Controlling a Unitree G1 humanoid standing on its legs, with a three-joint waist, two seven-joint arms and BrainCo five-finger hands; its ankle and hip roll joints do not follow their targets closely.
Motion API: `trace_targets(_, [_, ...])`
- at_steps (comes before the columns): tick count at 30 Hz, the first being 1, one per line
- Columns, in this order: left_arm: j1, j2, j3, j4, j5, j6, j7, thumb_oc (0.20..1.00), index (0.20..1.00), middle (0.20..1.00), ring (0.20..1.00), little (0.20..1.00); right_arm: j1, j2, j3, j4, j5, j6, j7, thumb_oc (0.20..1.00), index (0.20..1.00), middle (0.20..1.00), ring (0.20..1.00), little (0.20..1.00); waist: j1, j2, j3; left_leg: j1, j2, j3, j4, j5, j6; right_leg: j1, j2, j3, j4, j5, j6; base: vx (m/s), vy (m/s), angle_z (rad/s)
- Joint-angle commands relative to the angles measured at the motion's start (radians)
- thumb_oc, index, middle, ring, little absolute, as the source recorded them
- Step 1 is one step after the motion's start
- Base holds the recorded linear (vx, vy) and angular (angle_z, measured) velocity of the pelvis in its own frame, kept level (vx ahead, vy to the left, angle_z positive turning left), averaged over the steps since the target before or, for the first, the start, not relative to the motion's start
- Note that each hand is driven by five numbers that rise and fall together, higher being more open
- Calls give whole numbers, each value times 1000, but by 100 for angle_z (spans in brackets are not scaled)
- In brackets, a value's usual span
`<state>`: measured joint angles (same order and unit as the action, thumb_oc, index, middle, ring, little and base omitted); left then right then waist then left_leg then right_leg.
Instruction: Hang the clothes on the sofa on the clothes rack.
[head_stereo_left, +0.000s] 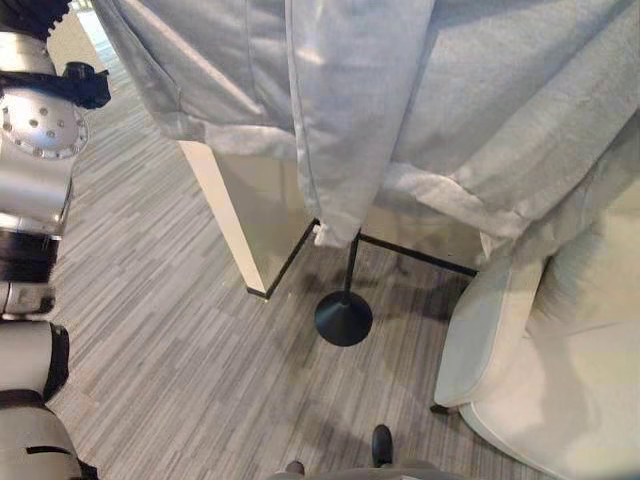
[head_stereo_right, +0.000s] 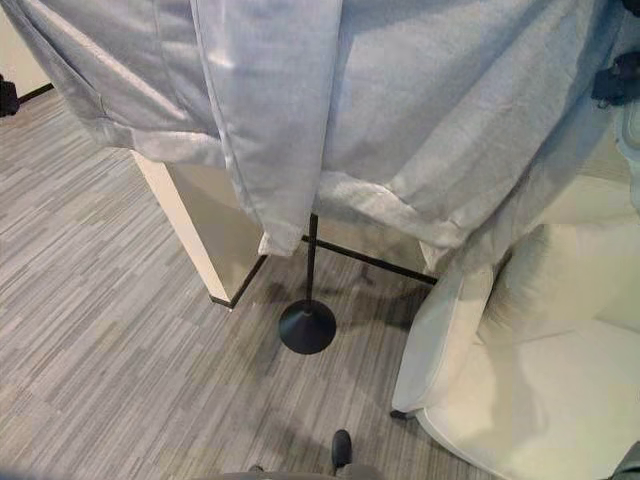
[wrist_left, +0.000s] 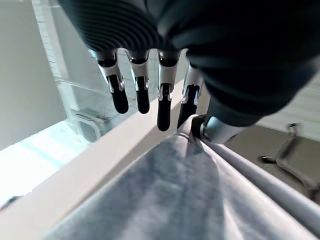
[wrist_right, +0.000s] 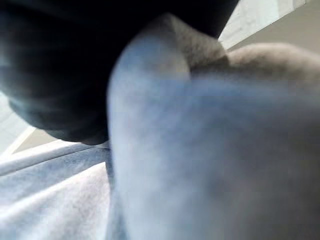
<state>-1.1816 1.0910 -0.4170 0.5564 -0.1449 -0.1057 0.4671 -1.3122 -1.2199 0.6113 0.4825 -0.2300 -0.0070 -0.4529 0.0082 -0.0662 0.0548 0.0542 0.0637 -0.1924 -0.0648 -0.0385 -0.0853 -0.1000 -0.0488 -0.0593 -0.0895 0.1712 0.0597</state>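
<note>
Left hand (wrist_left: 150, 95) holds the grey garment (head_stereo_left: 400, 110); the right hand holds it too. Lifted off the sofa (head_stereo_right: 540, 380), the garment drapes above the clothes rack's base (head_stereo_left: 343, 318); hanging looks nearly finished.

Hanging grey garment (head_stereo_left: 400, 110) curtains the rack pole (head_stereo_left: 351, 262); sofa (head_stereo_right: 520, 390) crowds right.

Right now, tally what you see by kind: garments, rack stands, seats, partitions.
Grey garment: 1
Black rack stand with round base: 1
Cream sofa: 1
Cream partition wall: 1
Total: 4
</note>
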Motion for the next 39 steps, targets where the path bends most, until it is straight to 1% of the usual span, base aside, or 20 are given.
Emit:
trace_targets(1, [-184,32,-101,114,-83,-9,30,200,200,200,200,200,-237,28,102,122,91,45,-47,200,200,200,200,200,18,-26,5,-12,19,30,-22,-42,-22,-22,-91,1,2,-55,148,-112,-11,15])
trace_targets(3, [-348,2,-260,267,-74,3,27,200,200,200,200,200,-406,100,270,292,121,48,-35,200,200,200,200,200,18,-23,39,-53,15,25,-22,-19,-26,-55,-90,-1,2,-41,148,-187,-25,16])
trace_targets(4, [-411,-42,-317,346,-91,1,15,200,200,200,200,200,-478,152,342,382,140,47,-24,200,200,200,200,200,18,-24,60,-75,12,21,-22,-5,-29,-72,-90,-3,2,-34,148,-242,-36,9])
trace_targets(5, [-458,-85,-360,404,-96,9,12,200,200,200,200,200,-523,200,380,455,160,53,-18,200,200,200,200,200,17,-22,83,-98,11,15,-22,8,-30,-91,-90,-3,2,-26,148,-346,-46,12])
trace_targets(6, [-568,-164,-470,566,-91,21,-9,200,200,200,200,200,-608,301,476,657,194,69,26,200,200,200,200,200,19,-20,134,-171,0,3,-22,47,-34,-146,-93,-14,2,-2,148,-307,-43,12])
trace_targets(9, [-607,-198,-509,637,-76,33,-14,200,200,200,200,200,-624,333,491,739,212,80,36,200,200,200,200,200,17,-17,156,-221,-9,-7,-22,69,-36,-182,-95,-18,2,7,150,-139,-21,33])
trace_targets(11, [-633,-224,-554,697,-36,48,-18,200,200,200,200,200,-620,360,525,818,201,99,57,200,200,200,200,200,13,-10,189,-278,-19,-17,-22,94,-36,-227,-96,-22,2,19,149,-136,-15,19])
trace_targets(16, [-602,-234,-549,716,-9,55,-26,200,200,200,200,200,-555,348,529,858,162,109,65,200,200,200,200,200,3,1,227,-349,-35,-27,-22,117,-32,-287,-95,-17,2,33,147,-63,1,2])
trace_targets(21, [-562,-224,-532,715,7,59,-35,200,200,200,200,200,-490,336,501,839,169,95,69,200,200,200,200,200,-2,6,229,-352,-38,-21,-22,114,-29,-295,-94,-10,2,31,147,5,3,-2])
trace_targets(22, [-525,-213,-515,705,15,57,-43,200,200,200,200,200,-440,330,475,813,182,79,73,200,200,200,200,200,-6,9,230,-349,-39,-16,-22,112,-27,-295,-96,-7,2,29,147,0,0,0])
trace_targets(28, [-436,-190,-447,658,-5,53,-34,200,200,200,200,200,-351,304,404,712,208,57,51,200,200,200,200,200,-9,15,228,-346,-40,-7,-22,106,-23,-296,-98,-1,2,24,147,22,11,-1])
trace_targets(29, [-397,-195,-416,639,-7,55,-26,200,200,200,200,200,-311,301,354,666,230,47,33,200,200,200,200,200,-8,16,225,-341,-41,-4,-22,102,-20,-292,-98,0,2,19,145,31,19,-1])
trace_targets(30, [-396,-195,-416,638,-7,55,-26,200,200,200,200,200,-311,300,354,666,230,48,33,200,200,200,200,200,-8,16,225,-341,-41,-4,-22,102,-20,-292,-98,0,2,19,145,44,23,-2])
trace_targets(31, [-359,-203,-381,615,-23,54,-21,200,200,200,200,200,-268,310,308,633,257,39,28,200,200,200,200,200,-8,15,224,-335,-40,-2,-22,97,-18,-286,-99,1,2,13,144,0,0,0])
trace_targets(32, [-356,-203,-380,613,-22,55,-21,200,200,200,200,200,-263,310,306,630,257,40,27,256,256,256,256,256,-8,15,222,-334,-40,-2,-22,96,-18,-285,-99,1,2,13,144,32,9,-3])
trace_targets(33, [-338,-206,-367,602,-27,51,-24,200,200,200,200,200,-241,316,295,626,257,40,30,341,341,341,341,341,-8,15,223,-331,-38,-1,-22,94,-17,-281,-99,1,2,11,144,30,6,-2])
trace_targets(34, [-294,-216,-345,589,-20,54,-28,200,200,200,200,200,-184,336,250,595,271,34,33,1000,1000,1000,1000,1000,-8,13,219,-322,-39,0,-22,88,-14,-273,-99,3,2,4,142,40,12,-2])
trace_targets(37, [-243,-229,-322,563,-18,52,-46,200,200,200,200,200,-121,350,208,568,278,24,38,1000,1000,1000,1000,1000,-8,14,219,-312,-39,2,-22,83,-12,-264,-102,2,2,1,145,19,17,-2])
trace_targets(38, [-227,-234,-323,548,-4,49,-55,542,542,542,542,542,-95,353,189,564,276,20,44,1000,1000,1000,1000,1000,-6,17,223,-311,-39,3,-22,84,-11,-262,-105,0,2,3,145,1,17,-4])
trace_targets(39, [-221,-236,-323,542,1,47,-57,1000,1000,1000,1000,1000,-84,353,178,563,280,18,44,1000,1000,1000,1000,1000,-5,17,224,-311,-40,3,-22,84,-11,-261,-107,0,2,3,145,-3,24,-4])
